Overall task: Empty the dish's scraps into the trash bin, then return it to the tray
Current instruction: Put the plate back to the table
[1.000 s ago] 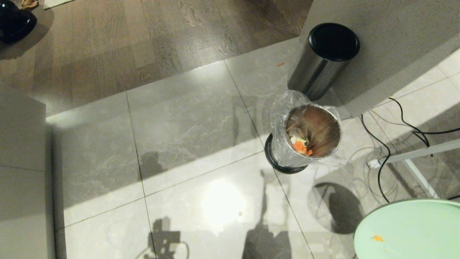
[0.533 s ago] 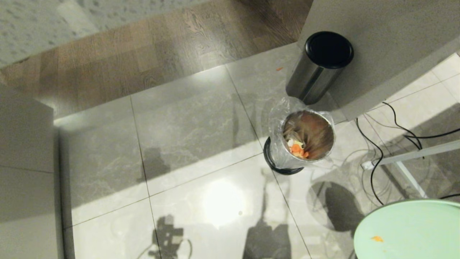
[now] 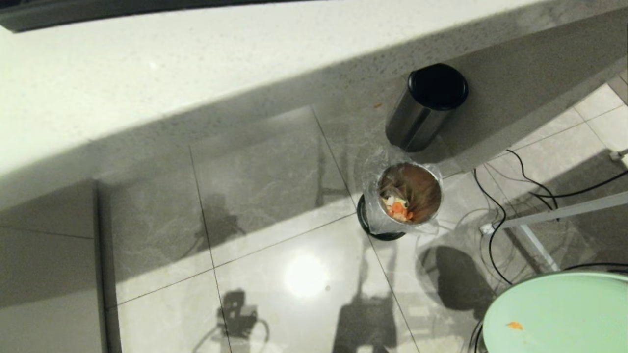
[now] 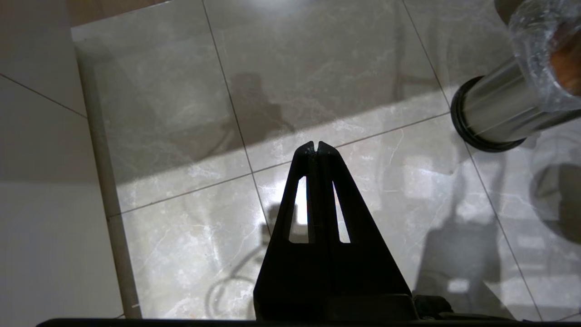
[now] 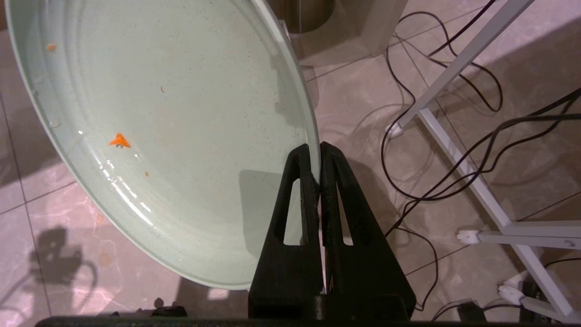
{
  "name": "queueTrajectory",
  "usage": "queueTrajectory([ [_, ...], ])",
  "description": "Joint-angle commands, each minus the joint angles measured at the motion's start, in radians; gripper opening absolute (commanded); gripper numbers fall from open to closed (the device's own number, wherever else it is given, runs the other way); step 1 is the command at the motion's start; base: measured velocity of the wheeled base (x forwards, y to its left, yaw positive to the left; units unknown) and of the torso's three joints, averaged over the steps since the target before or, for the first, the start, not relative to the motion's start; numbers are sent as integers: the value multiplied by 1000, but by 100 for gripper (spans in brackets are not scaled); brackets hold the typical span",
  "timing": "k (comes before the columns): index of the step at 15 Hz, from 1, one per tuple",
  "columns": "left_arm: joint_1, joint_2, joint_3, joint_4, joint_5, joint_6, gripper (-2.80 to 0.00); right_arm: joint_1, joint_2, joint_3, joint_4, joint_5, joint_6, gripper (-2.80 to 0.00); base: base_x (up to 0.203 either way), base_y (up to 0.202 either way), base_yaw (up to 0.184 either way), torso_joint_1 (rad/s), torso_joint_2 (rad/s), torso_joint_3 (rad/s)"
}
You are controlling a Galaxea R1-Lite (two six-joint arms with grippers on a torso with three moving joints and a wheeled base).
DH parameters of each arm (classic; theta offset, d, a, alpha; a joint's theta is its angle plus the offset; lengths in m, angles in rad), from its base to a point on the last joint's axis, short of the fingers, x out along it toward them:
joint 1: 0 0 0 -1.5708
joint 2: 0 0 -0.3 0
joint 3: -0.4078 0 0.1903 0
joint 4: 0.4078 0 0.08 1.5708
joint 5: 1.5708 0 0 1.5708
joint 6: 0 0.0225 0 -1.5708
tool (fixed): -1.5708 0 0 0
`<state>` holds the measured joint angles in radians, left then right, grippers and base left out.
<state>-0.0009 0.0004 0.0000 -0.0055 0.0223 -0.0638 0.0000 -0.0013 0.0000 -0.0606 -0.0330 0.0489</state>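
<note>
From my head, the scraps (image 3: pixel 398 208) already lie in the trash bin (image 3: pixel 409 193) just right of centre, and the dish (image 3: pixel 559 314) sits at five o'clock. My left fingers (image 4: pixel 316 146) hang closed and empty over the floor. My right fingers (image 5: pixel 319 156) pinch the dish's rim at its four o'clock; only crumbs remain, so returning it to the tray is left.

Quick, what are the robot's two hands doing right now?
Left hand: closed, holding nothing, over the floor.
Right hand: closed on the rim of the dish.
</note>
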Motion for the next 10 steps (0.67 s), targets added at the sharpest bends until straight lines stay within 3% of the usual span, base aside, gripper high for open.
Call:
queueTrajectory([
  [1,1,1,0,-1,1,-1,-280,0,1,0,-1,-1,0,-280,0,0,0,120,-490,-378],
  [10,1,1,0,-1,1,-1,-280,0,1,0,-1,-1,3,-280,0,0,0,162,-519,-366],
])
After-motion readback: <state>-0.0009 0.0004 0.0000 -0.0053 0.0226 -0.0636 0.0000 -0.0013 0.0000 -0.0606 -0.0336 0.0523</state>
